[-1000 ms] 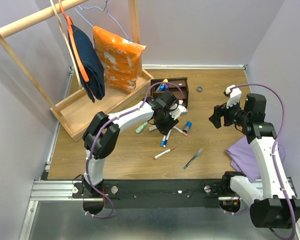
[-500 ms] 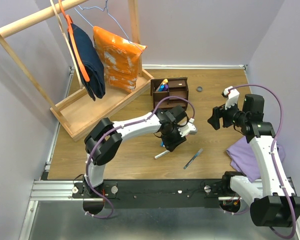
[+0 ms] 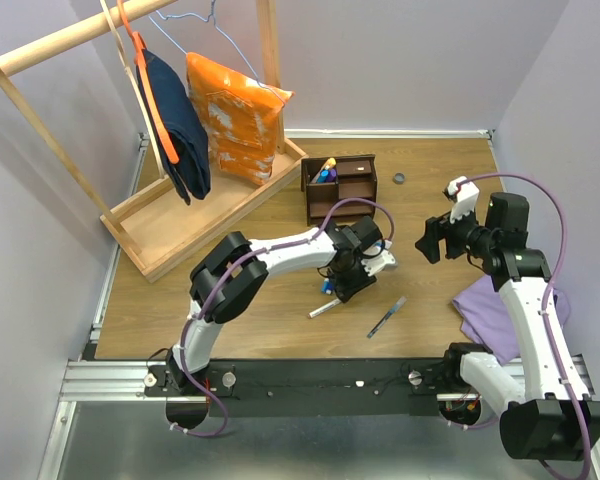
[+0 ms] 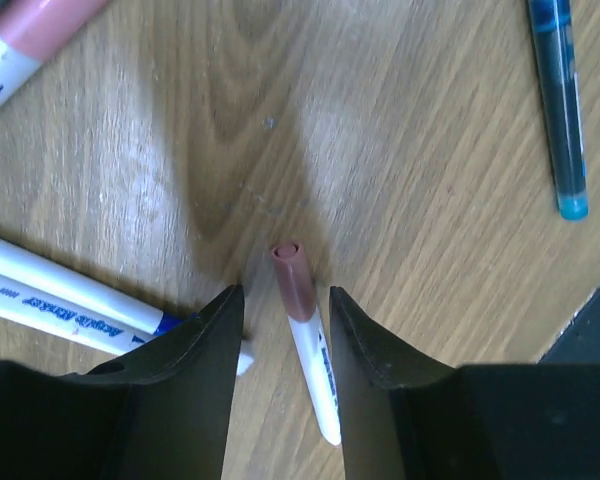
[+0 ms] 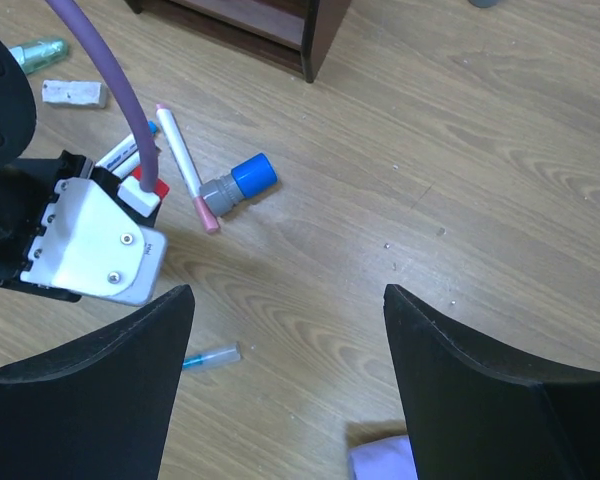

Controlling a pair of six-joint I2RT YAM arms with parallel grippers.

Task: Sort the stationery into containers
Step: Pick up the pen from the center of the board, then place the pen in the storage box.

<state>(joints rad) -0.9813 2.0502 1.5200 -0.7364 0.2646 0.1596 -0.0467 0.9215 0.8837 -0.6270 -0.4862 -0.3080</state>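
Note:
My left gripper [image 3: 344, 284] is open and low over the table, its jaws on either side of a white marker with a brown-red cap [image 4: 305, 345]; the same marker shows in the top view [image 3: 326, 308]. In the left wrist view the gripper [image 4: 285, 293] does not pinch it. Two white markers [image 4: 60, 305] lie just left of it. A blue pen [image 3: 387, 317] lies to the right. The dark brown organizer [image 3: 340, 186] stands behind, with pens in its left compartment. My right gripper [image 3: 430, 240] is open and empty in the air; in its wrist view [image 5: 288, 290] it is over bare wood.
A pale wooden clothes rack [image 3: 150, 225] with hanging bags stands at back left. A purple cloth [image 3: 505, 305] lies at right. A small dark cap [image 3: 400, 179] lies near the organizer. A blue-capped grey piece [image 5: 238, 185], pink-tipped pen [image 5: 185, 165], green bottle-like piece and beige piece [image 5: 72, 93] lie scattered.
My left gripper has moved from beside the organizer toward the front right and now straddles the brown-capped marker. The right arm has barely moved.

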